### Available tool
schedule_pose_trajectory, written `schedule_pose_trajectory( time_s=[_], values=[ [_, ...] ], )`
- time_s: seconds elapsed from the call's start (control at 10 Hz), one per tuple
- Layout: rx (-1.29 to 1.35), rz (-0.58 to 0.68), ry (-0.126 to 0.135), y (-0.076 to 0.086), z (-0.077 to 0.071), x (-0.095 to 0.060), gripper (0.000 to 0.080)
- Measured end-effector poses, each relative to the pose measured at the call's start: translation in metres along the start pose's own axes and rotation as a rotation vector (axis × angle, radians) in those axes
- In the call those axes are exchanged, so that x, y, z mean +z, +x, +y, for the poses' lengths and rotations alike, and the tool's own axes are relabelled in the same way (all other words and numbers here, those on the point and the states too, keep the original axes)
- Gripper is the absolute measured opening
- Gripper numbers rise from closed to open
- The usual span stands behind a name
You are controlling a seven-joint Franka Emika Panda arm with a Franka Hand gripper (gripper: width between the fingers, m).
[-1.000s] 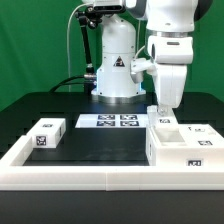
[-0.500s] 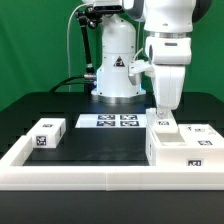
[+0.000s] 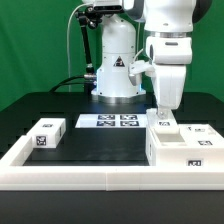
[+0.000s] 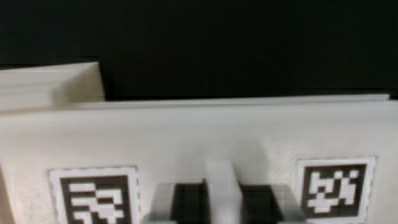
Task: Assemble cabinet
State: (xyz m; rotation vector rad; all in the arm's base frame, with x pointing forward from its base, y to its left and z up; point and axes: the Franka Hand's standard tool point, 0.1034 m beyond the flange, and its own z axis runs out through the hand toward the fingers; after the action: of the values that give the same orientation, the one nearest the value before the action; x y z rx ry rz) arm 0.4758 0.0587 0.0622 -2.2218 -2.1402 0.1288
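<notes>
The cabinet (image 3: 182, 142), a large white boxy body with black-and-white tags, lies at the exterior view's right, against the table's rim. My gripper (image 3: 162, 112) holds a separate white tagged piece at its far left. In the wrist view the held piece fills the lower half, with a tag on each side. My gripper (image 4: 222, 205) shows two dark fingers (image 4: 185, 203) close together, with a thin white strip of the piece between them. The jaws look shut on that strip.
A small white tagged block (image 3: 47, 133) sits at the exterior view's left. The marker board (image 3: 116, 121) lies flat at the middle back. A low white rim (image 3: 100, 172) runs along the front. The arm's white base (image 3: 115, 65) stands behind.
The arm has shifted very slightly. The cabinet and the small block have not moved.
</notes>
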Motion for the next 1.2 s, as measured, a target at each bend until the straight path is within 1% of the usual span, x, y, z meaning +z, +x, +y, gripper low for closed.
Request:
schedule_pose_trajectory(
  time_s=[0.2,0.4,0.6,0.8,0.9,1.0,1.2],
  values=[
    [-0.040,0.005,-0.001,-0.004,0.025,-0.003,0.0071],
    [-0.041,0.015,-0.014,-0.002,0.046,-0.003,0.0071],
    [-0.038,0.027,-0.035,0.001,0.070,-0.004,0.0071],
    [-0.039,0.039,-0.063,0.002,0.095,-0.006,0.0071],
    [-0.037,0.041,-0.062,0.003,0.101,-0.006,0.0071],
    [-0.038,0.038,-0.050,0.004,0.102,-0.006,0.0071],
    [-0.037,0.037,-0.046,0.004,0.101,-0.006,0.0071]
  ],
)
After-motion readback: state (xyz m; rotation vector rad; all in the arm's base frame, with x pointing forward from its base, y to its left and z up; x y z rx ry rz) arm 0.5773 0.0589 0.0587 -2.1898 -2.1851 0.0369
